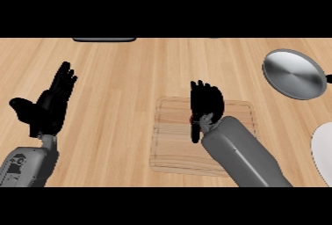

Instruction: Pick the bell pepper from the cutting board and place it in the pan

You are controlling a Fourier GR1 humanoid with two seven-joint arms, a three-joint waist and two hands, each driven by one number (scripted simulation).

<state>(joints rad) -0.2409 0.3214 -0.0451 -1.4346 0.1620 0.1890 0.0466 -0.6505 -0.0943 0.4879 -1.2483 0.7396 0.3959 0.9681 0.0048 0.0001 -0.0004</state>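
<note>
Right hand (pixel 207 105) hovers open over the bell pepper (pixel 193 119) (a red sliver), grasping nothing yet. Grasp step, I reckon: close, lift, swing to the pan (pixel 295 74) at two o'clock.

Red bell pepper (pixel 190 119) on cutting board (pixel 174 147); pan (pixel 294 74) upper-right.

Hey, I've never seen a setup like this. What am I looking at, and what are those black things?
You're looking down from a humanoid robot's head at a wooden counter. The black things are its hands on grey forearms. The left hand rests open, fingers up. The right hand is over a cutting board, mostly hiding a red bell pepper; whether it holds it is unclear. A metal pan sits at the upper right, a white plate at the right edge.
</note>
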